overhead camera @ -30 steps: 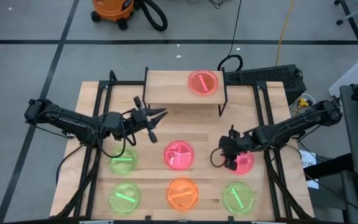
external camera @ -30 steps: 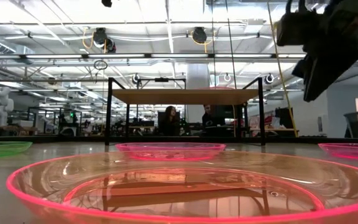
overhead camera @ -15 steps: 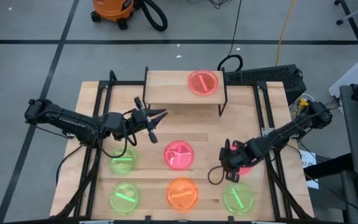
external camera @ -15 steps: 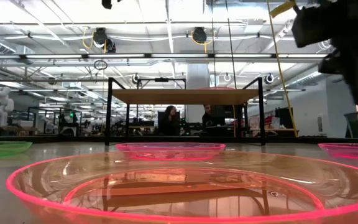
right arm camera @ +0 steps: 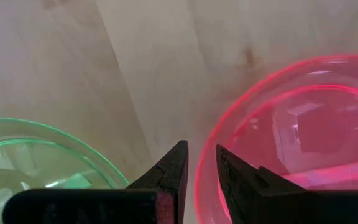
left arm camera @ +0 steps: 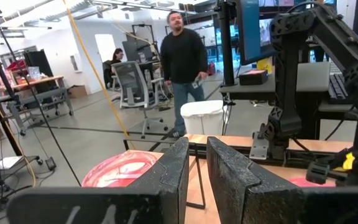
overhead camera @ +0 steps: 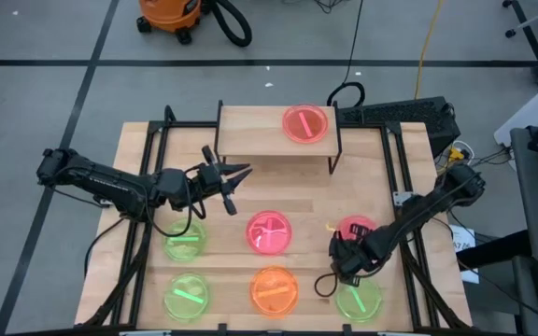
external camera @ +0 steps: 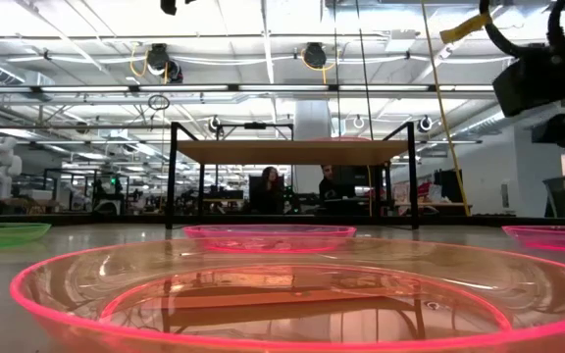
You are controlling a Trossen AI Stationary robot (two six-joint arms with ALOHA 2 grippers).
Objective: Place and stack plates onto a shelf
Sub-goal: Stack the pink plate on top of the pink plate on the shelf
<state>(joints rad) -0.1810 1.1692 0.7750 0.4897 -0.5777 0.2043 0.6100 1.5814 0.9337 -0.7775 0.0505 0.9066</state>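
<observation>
**Right arm shifted off the pink plate, nothing picked**

Clock set on the high view, 12 = far table edge.

One pink-red round translucent plastic plate (overhead camera: 305,123) sits on the low light-wood shelf on black metal legs (overhead camera: 250,131), at its 3 o'clock end, shelf at 12 of the table. No stack yet. Six still on the big wooden tabletop (overhead camera: 306,191):
- pink-red plate (overhead camera: 268,232), centre
- pink-red plate (overhead camera: 355,227), 4 o'clock
- neon green plate (overhead camera: 361,301), 5 o'clock
- orange plate (overhead camera: 274,289), 6 o'clock
- two neon green plates (overhead camera: 185,241) and (overhead camera: 186,296), 8 and 7 o'clock

My right gripper (overhead camera: 344,266) was over the 4 o'clock pink plate a second ago. It has since slid toward 6 and now hangs over bare wood between that plate and the 5 o'clock green one. Its jaws stand barely apart, a narrow gap, empty; the pink rim is just beside one finger (right arm camera: 235,171).

My left gripper (overhead camera: 236,177) hasn't moved, waiting at 10 o'clock just near-side of the shelf, jaws also a slim gap, empty.

Judgement: right arm is lining up an edge grip, likely the pink rim. No progress gained this second; one of seven placed.
</observation>
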